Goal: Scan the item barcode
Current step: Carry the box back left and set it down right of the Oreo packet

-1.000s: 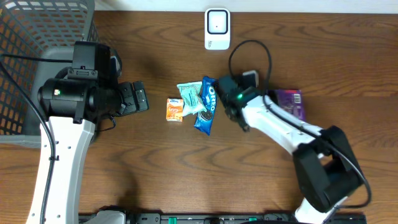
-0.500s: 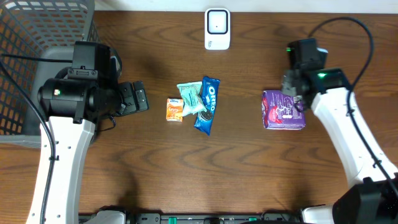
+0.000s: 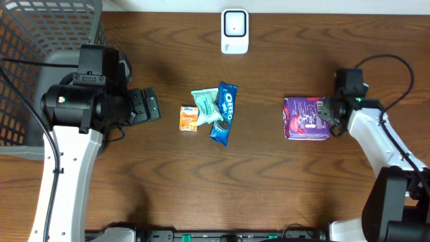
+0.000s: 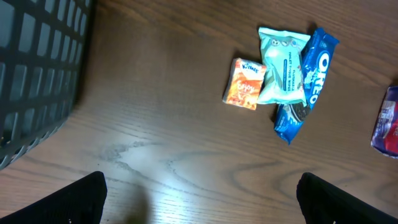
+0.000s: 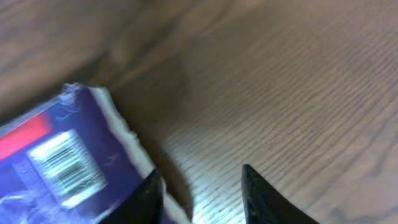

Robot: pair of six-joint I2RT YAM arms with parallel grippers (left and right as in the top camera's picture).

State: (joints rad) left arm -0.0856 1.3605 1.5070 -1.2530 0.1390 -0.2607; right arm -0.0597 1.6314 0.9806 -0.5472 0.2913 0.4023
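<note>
Purple packet [image 3: 307, 118] lies beside low fingers [image 5: 264, 199] of the bent right arm [image 3: 376, 134].

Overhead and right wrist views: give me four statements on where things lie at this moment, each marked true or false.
1. The Oreo pack lies in the basket. False: it lies on the table, against the mint packet.
2. A barcode shows on the purple packet. True.
3. The left gripper holds the orange packet. False: it is open, empty and apart from it.
4. The white scanner stands apart from the snacks. True.
</note>
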